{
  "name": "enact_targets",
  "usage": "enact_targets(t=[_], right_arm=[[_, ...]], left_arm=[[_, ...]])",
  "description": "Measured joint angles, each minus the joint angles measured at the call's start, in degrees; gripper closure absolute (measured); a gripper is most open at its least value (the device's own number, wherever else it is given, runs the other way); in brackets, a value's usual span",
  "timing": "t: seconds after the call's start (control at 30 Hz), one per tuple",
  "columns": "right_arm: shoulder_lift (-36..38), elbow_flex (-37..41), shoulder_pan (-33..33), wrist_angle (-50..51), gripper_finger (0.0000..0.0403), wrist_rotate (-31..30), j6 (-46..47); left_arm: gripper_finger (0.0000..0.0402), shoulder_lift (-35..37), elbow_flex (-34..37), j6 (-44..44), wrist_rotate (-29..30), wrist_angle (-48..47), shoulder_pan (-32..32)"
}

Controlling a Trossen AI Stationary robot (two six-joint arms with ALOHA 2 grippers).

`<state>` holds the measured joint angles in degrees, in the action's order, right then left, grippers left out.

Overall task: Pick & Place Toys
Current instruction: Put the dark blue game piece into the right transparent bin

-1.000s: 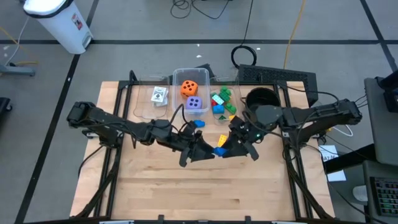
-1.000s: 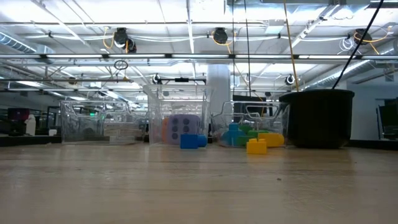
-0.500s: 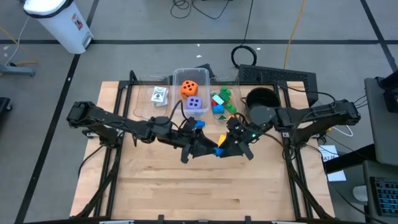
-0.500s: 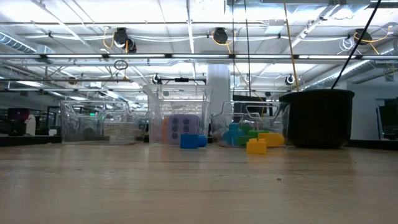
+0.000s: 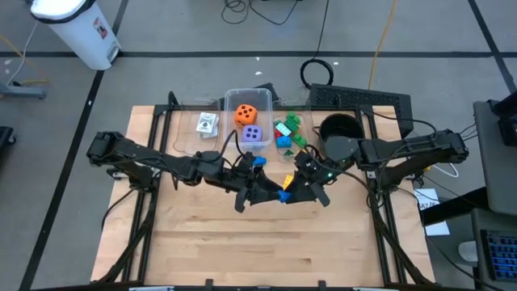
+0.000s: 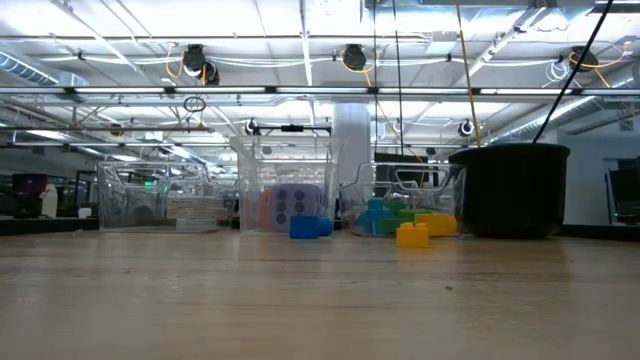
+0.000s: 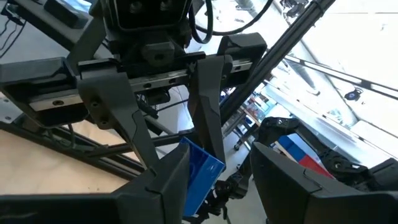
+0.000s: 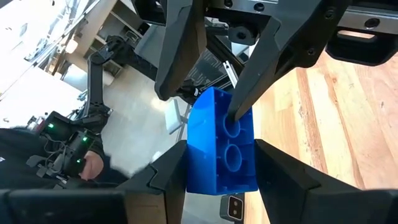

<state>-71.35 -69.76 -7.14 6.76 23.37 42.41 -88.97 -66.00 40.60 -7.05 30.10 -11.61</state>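
A blue brick (image 5: pixel 284 196) hangs in the air above the middle of the table, and both grippers meet on it. My left gripper (image 5: pixel 273 194) reaches in from the left and my right gripper (image 5: pixel 289 192) from the right, the right one shut on the brick, the left still open around it. The right wrist view shows the brick's hollow underside. On the table lie another blue brick (image 6: pixel 310 227) and a yellow brick (image 6: pixel 412 235). An orange die (image 5: pixel 245 114) and a purple die (image 5: pixel 253 135) sit in the middle clear bin (image 5: pixel 231 99). Neither gripper shows in the low view. My left gripper has the brick's end that faces it (image 8: pixel 214 99) between its two fingers (image 8: pixel 180 62), one tip at the hollow underside. The fingers come about level from the table's left. The brick is clear of the table. My right gripper pinches the brick's other end by its two side faces (image 8: pixel 194 177) between its two fingers (image 8: pixel 168 180). The fingers come about level from the table's right, along the brick. The brick is lifted clear.
Three clear bins stand in a row at the table's far edge: playing cards (image 5: pixel 208 124) in the left one, bricks (image 5: pixel 287 133) in the right one. A black pot (image 5: pixel 341 128) stands at the far right. Bare wood (image 5: pixel 258 250) lies toward the near edge.
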Motion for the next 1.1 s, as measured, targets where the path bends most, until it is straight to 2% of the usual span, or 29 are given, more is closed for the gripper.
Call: enact_targets(t=[0.57,0.63,0.83,0.9,1.1], right_arm=[[0.0,0.0,1.4,-2.2,0.0251,1.0,0.5],[0.0,0.0,1.5,-2.2,0.0249,1.2,0.9],[0.0,-0.1,1.5,-2.5,0.0256,1.8,0.7],[0.2,-0.2,1.6,-2.7,0.0259,0.1,0.6],[0.1,-0.2,2.6,-2.6,0.0288,0.1,0.8]], left_arm=[[0.0231,0.0,0.0,-0.2,-0.4,-0.3,0.0],[0.0246,0.0,0.1,-0.2,-0.4,-0.3,0.0],[0.0322,-0.1,0.1,-0.8,-1.7,-0.4,0.0],[0.0343,-0.2,0.1,-0.9,-2.7,-0.7,-0.1],[0.0370,-0.1,0.2,-1.0,-4.1,0.1,-0.1]])
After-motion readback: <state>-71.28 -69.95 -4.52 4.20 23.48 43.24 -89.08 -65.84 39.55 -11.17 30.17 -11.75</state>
